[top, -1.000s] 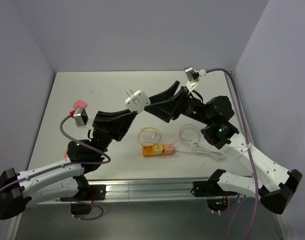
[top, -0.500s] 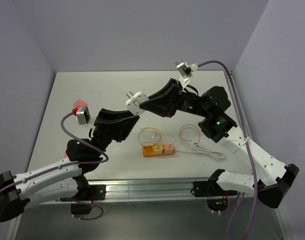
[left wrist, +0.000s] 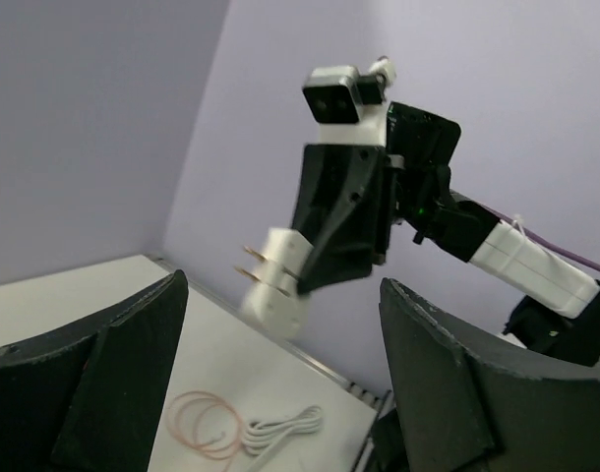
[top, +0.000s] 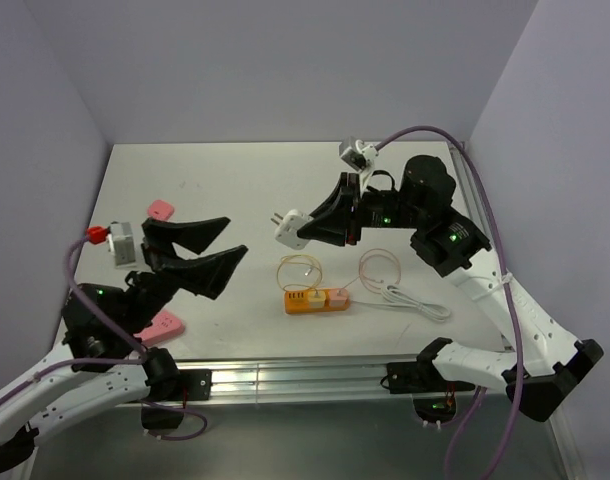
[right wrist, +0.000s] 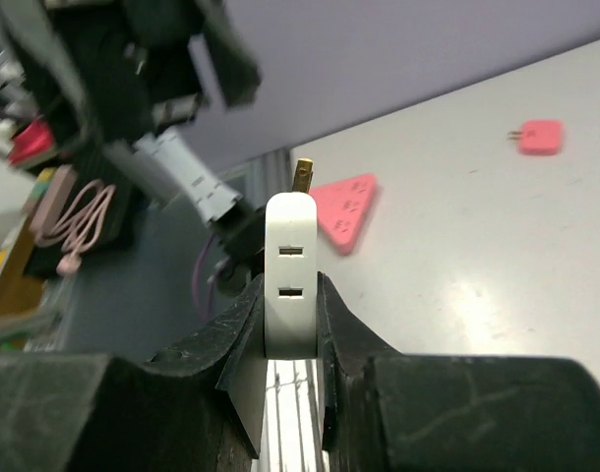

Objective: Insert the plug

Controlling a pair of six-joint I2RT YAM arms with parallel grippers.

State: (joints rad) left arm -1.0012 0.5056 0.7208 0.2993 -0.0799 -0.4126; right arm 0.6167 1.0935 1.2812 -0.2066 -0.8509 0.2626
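Note:
The plug (top: 293, 227) is a white block with two brass prongs pointing left. My right gripper (top: 311, 224) is shut on it and holds it in the air over the table's middle. In the right wrist view the plug (right wrist: 292, 280) sits squeezed between both fingers, with two slots facing the camera. My left gripper (top: 235, 237) is open and empty, a short way left of the plug and apart from it. The left wrist view shows the plug (left wrist: 276, 286) beyond its spread fingers (left wrist: 93, 374). An orange power strip (top: 315, 300) lies on the table below the plug.
A coiled white cable (top: 417, 302) runs right from the strip. Thin pink wire loops (top: 300, 270) lie behind the strip. A pink adapter (top: 161, 208) lies at the left, and a pink triangular one (top: 166, 325) rests near the front left edge.
The right gripper shut on the plug and the left gripper let go. The left arm pulled back to the left. The right arm brought the plug lower and toward the front.

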